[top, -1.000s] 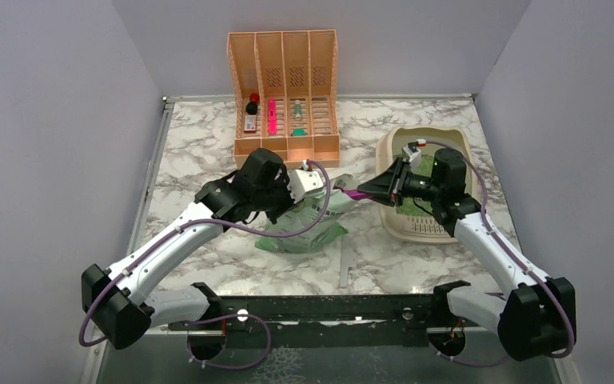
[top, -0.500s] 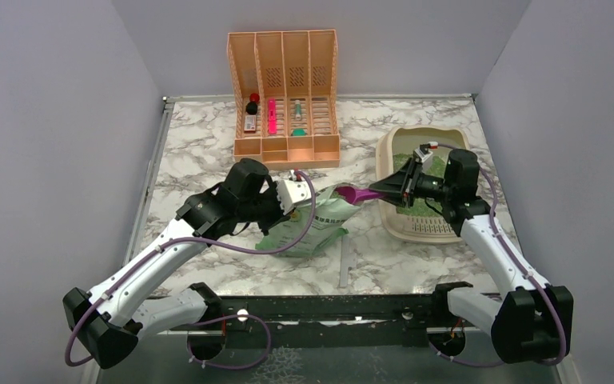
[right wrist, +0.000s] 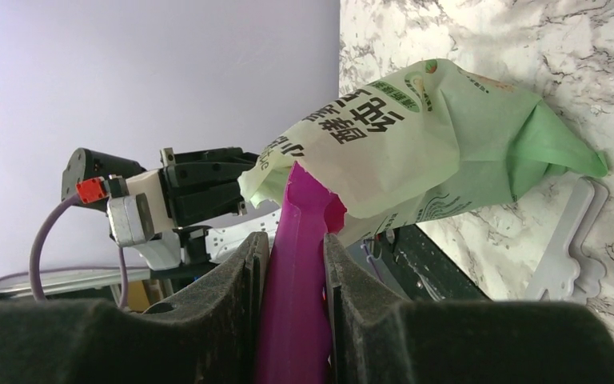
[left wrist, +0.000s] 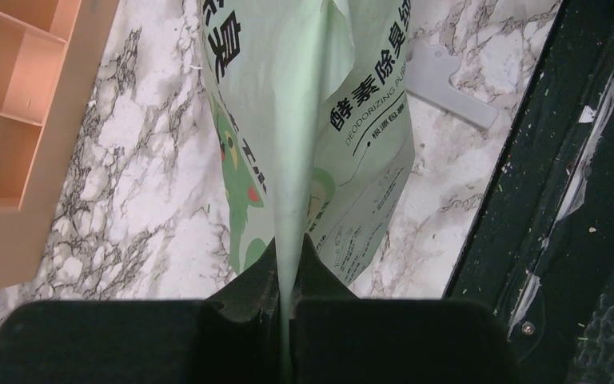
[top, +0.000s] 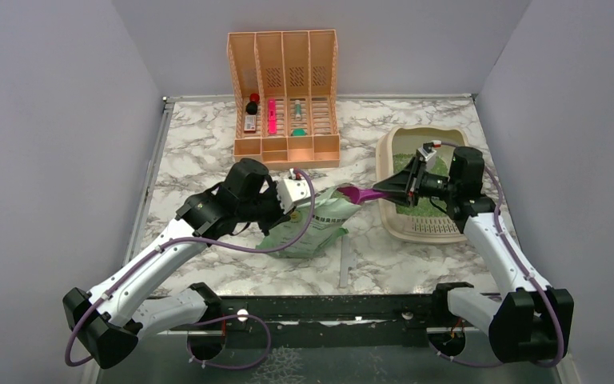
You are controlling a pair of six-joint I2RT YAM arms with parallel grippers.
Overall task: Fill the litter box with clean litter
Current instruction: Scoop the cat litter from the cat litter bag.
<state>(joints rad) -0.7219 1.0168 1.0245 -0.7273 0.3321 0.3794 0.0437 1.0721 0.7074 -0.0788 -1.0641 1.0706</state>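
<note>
L gripper (top: 313, 194) (left wrist: 288, 268) is clamped tight on the top edge of the pale green bag (top: 312, 228) (left wrist: 320, 120). Wrist view shows both black fingers (left wrist: 248, 288) pressed together w/ only thin film betw. them, and the bag stretches away from the jaws, printed side out. In the top view the gripper sits near table centre. The bag sags from it toward 5 o'clock, its bottom resting on the marble table (top: 200, 144). Peach file organizer (top: 284, 88) stands at 12 o'clock from the gripper, apart from it. Grey flat strip (top: 345, 264) lies on the table at the bag's 5 o'clock, just beside it.

Bag mouth faces 3 o'clock. Purple scoop (top: 357, 194) (right wrist: 308, 208) points toward 9 o'clock, tip at the mouth. R wrist view has the bag lip overlapping the scoop tip; can't tell how deep it goes. R gripper (top: 385, 190) (right wrist: 294, 256) is partly spread, foam pads (right wrist: 244, 280) squeezing the scoop handle from both sides in a firm hold.

Litter box (top: 384, 156) sits at the table's 3 o'clock side, beige, flat on the table, under the R wrist. Green litter (top: 406, 166) covers what shows of its floor; the arm hides the middle. Scoop sits just off the box's 9 o'clock rim, betw. box and bag.
</note>
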